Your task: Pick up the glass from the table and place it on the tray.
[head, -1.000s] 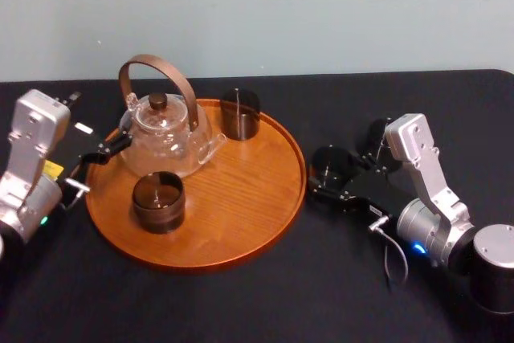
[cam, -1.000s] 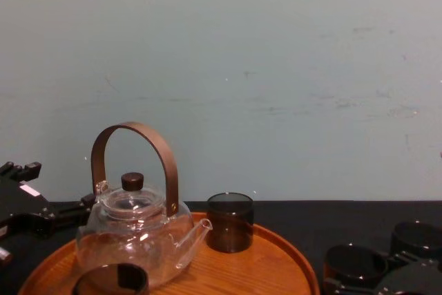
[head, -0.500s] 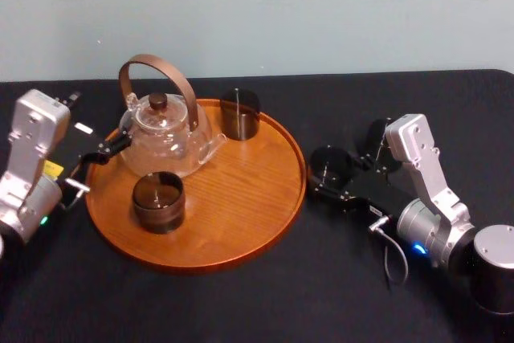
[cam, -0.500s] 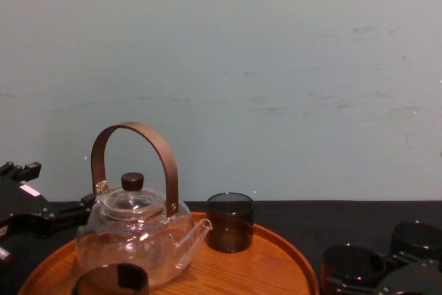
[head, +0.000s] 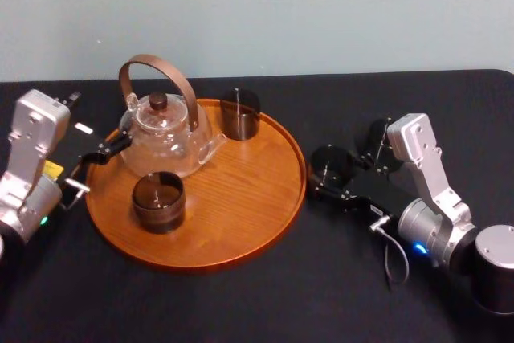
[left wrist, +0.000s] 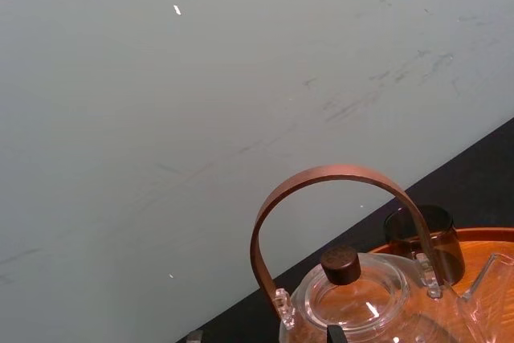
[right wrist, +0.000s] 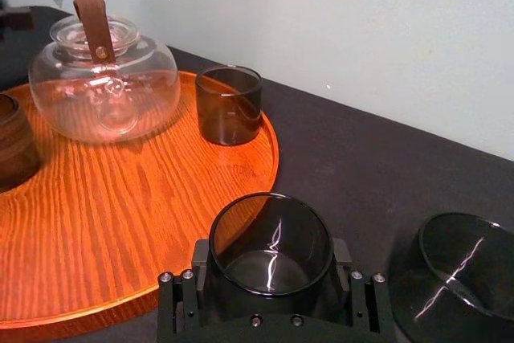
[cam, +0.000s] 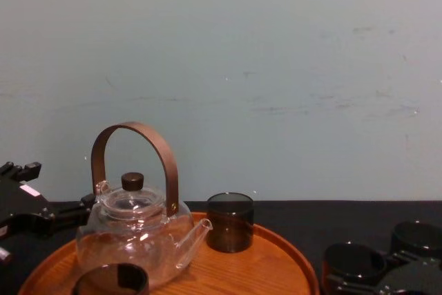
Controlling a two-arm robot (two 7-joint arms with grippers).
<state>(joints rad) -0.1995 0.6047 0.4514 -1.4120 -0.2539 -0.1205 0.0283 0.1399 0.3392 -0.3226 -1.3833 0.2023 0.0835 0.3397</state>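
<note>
**Right gripper [right wrist: 271, 269] clasps the glass [right wrist: 271, 234] low over the table [head: 241, 303], just right of the tray [head: 241, 198].**

Its fingers [right wrist: 341, 259] press the glass wall from both sides, mouth up; whether the base has left the table I cannot tell. The glass looks thin, light, stiff, slick and breakable, so a mild squeeze across the mid wall, off the rim, seems safest. On the tray's near side sits a squat cup [head: 158, 201], with the teapot [head: 165, 136] farther in and a tumbler [head: 239, 114] at the far rim. A second glass [right wrist: 466, 267] stands right of the tray. The left gripper [head: 103, 153] idles at the tray's left edge; it is open.
</note>
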